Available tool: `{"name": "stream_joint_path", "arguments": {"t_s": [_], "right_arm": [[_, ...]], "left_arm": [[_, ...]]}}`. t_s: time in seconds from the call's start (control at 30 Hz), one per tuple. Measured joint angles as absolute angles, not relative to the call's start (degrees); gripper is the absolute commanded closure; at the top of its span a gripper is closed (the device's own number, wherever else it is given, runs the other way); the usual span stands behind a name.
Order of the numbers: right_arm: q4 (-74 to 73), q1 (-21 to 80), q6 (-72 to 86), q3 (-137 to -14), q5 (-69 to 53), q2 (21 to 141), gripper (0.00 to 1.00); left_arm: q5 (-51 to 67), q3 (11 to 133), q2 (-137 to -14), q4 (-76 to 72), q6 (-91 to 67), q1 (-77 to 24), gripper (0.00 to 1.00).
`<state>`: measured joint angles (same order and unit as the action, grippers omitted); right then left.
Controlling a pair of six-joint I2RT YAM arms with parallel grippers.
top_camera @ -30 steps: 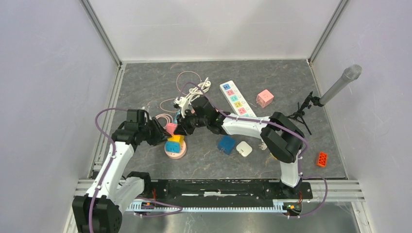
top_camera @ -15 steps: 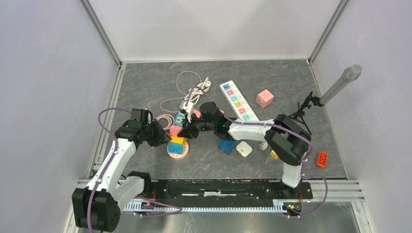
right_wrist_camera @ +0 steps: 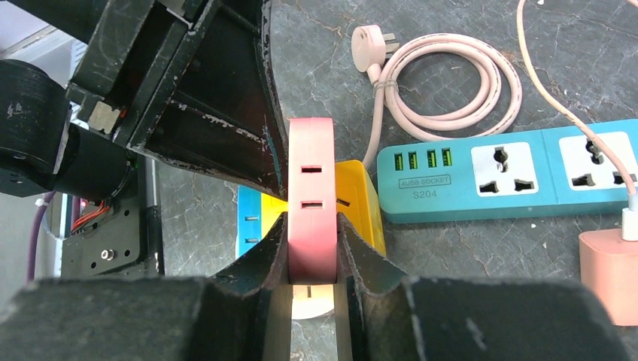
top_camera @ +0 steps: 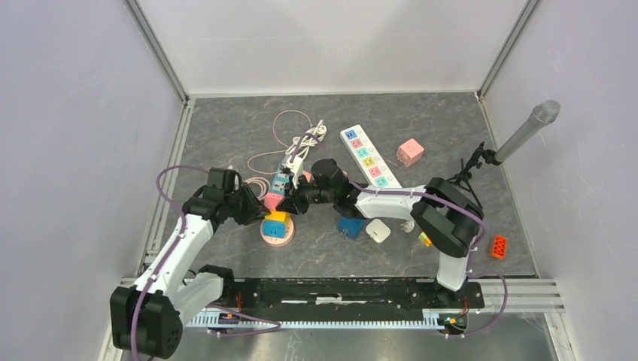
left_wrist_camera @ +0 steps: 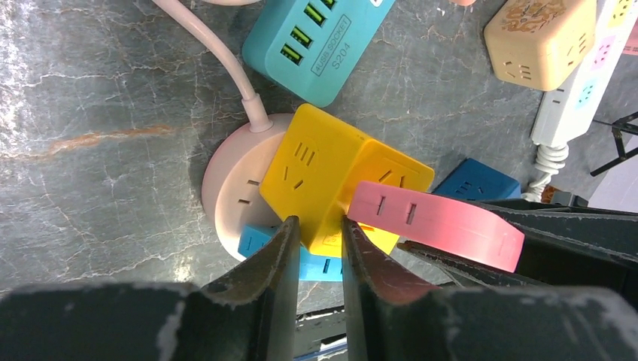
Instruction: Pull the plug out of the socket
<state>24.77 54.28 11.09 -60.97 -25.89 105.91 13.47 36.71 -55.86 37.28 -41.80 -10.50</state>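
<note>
A round pink socket lies on the floor with a yellow cube adapter and a blue one standing on it. My left gripper reaches in from the left. In the left wrist view its jaws are shut on the lower corner of the yellow adapter. My right gripper comes from the right, shut on a flat pink plug. That plug rests against the yellow adapter's side. Its prongs are hidden.
A teal power strip and a coiled pink cable lie just behind the socket. A white strip, pink cube, blue and white adapters lie to the right. A microphone stand rises at the far right.
My left gripper has edged right and its jaws have narrowed onto the yellow adapter. The right gripper with the pink plug has shifted slightly right and nearer; the socket stack slid a little right.
</note>
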Motion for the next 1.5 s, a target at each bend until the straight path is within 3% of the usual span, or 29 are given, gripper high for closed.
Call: {"name": "stream_joint_path", "arguments": {"t_s": [0.27,0.57,1.03,1.23,1.37,1.5], "right_arm": [[28.75,53.23,15.57,-58.61,-27.27,105.8,1.0],[25.82,55.07,7.33,-58.35,-22.79,103.74,1.0],[29.08,51.79,20.99,-59.96,-27.81,103.63,1.0],[27.94,53.45,16.82,-61.76,-23.92,102.15,1.0],[24.49,53.45,15.0,-61.76,-19.05,100.57,1.0],[22.13,52.21,14.5,-60.75,-12.88,96.44,1.0]], "left_arm": [[11.25,34.13,-53.23,34.24,-44.58,-13.02,0.77],[10.55,33.76,-53.3,32.99,-45.65,-13.69,0.77],[11.0,33.19,-54.26,30.33,-46.7,-14.72,0.77],[11.18,33.19,-54.46,30.11,-46.89,-14.87,0.77],[11.07,33.47,-54.43,30.37,-46.89,-14.9,0.73],[10.37,34.65,-54.54,31.9,-46.85,-15.03,0.63]]}}
